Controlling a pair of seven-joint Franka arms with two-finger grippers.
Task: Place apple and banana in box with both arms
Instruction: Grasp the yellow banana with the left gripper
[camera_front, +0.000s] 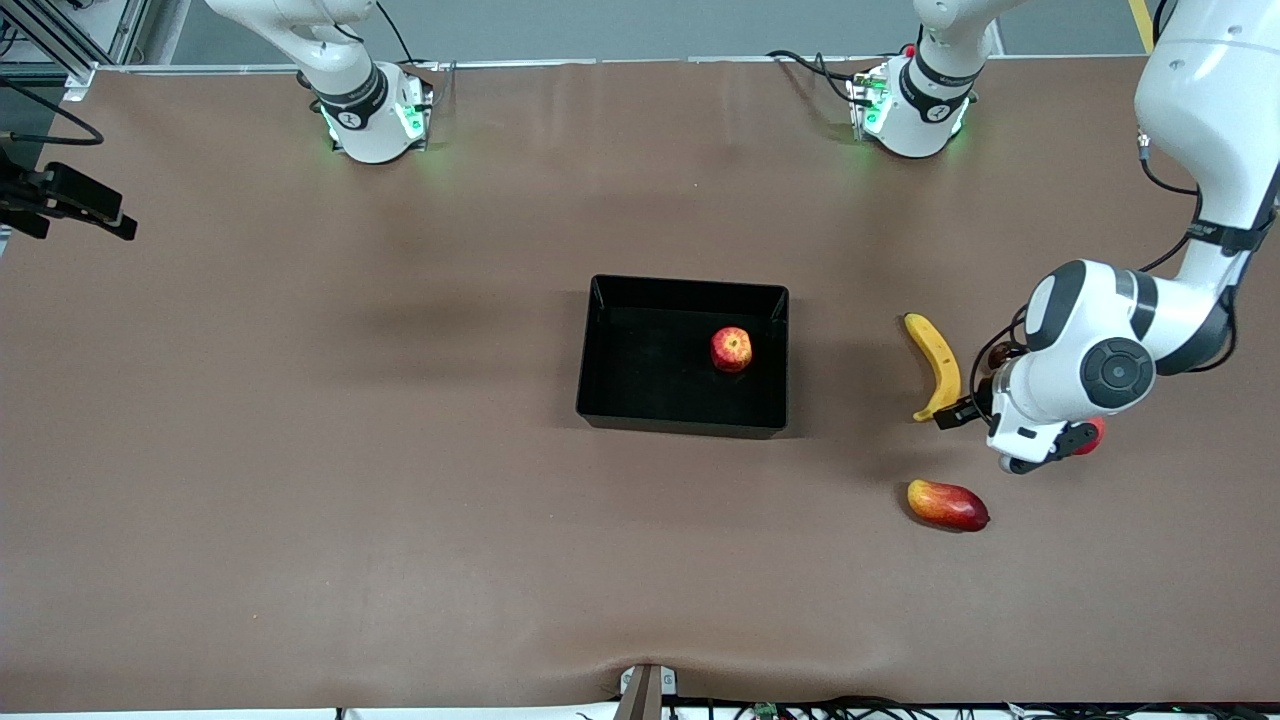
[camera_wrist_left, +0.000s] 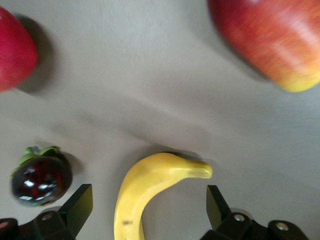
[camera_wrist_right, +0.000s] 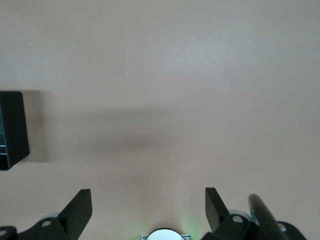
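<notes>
Box (camera_front: 600, 345) — glossy black, holds mottled apple (camera_front: 731, 349). Banana (camera_front: 936, 364) — smooth, curved, on the cloth toward the left arm's end, its tip between left gripper's (camera_wrist_left: 149, 207) wide, empty fingers. Right gripper (camera_wrist_right: 148, 207) spread, empty, above bare cloth.

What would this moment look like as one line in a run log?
apple: in box | banana: on table | left gripper: open over banana | right gripper: open, waiting

brown table cover (camera_front: 300, 450) under even light; grey floor (camera_front: 650, 25) along its upper edge.

brown table (camera_front: 300, 450) bears box (camera_front: 600, 350), banana (camera_front: 935, 360), mango (camera_front: 948, 505)
</notes>
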